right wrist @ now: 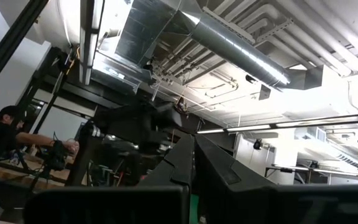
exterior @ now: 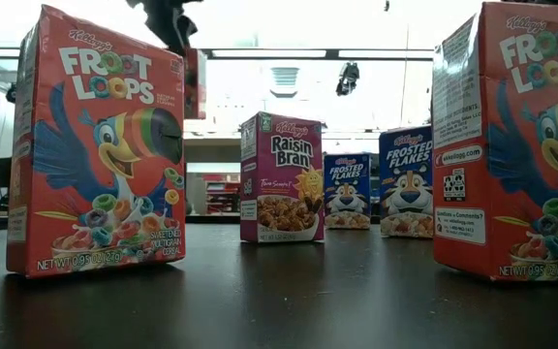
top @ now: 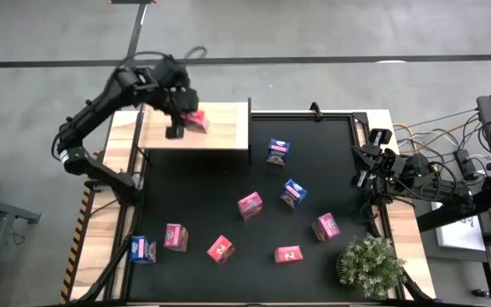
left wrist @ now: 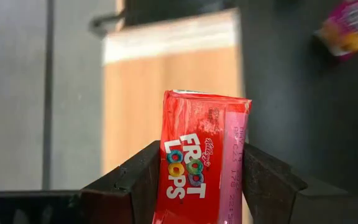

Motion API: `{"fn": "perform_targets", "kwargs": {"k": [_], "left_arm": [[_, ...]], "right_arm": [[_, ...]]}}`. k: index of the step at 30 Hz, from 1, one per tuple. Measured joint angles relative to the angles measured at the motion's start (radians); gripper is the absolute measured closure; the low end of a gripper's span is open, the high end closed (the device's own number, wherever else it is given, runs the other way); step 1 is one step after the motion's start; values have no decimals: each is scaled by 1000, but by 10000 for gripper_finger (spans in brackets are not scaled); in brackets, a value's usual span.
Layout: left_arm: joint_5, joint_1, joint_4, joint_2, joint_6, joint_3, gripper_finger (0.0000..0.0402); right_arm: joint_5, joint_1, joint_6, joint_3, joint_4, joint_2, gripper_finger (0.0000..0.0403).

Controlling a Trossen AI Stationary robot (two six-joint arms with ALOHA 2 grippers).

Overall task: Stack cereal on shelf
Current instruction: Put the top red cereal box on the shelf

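Observation:
My left gripper (top: 177,115) is over the pale wooden shelf (top: 228,128) at the table's far left, shut on a red Froot Loops cereal box (left wrist: 201,168). The held box also shows in the high view (top: 198,121) and in the low view (exterior: 194,82). Several more cereal boxes, pink and blue, are scattered on the black mat (top: 331,145), among them a blue one (top: 278,152) and a pink one (top: 250,205). My right gripper (right wrist: 194,158) is shut and empty, parked at the table's right edge (top: 369,166) and pointing up at the ceiling. My left gripper pinches the Froot Loops box between its two fingers (left wrist: 135,180), one on each of two opposite faces (left wrist: 166,174). The fingers come from above, pointing down. The box is held over the shelf, one narrow printed side toward the wrist camera; whether its lower end touches the plank, I cannot tell.
A small green plant (top: 372,263) stands at the near right corner. Cables and equipment (top: 459,170) lie beyond the table's right edge. In the low view, boxes of Froot Loops (exterior: 100,145), Raisin Bran (exterior: 281,176) and Frosted Flakes (exterior: 407,182) stand upright on the mat.

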State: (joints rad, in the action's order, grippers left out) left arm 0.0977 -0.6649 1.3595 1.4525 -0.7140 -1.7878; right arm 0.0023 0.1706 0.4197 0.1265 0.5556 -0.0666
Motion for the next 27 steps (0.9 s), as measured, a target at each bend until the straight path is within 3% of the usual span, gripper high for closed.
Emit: {"fn": "perform_targets", "kwargs": {"k": [9,27], "left_arm": [[102,-227,-64,6,-42,30,222],[133,-278,-100,147,-63,29,222]], "right_arm": [[0,0,18,0,1,0,394],[0,0,16,0,3,0,394]]}}
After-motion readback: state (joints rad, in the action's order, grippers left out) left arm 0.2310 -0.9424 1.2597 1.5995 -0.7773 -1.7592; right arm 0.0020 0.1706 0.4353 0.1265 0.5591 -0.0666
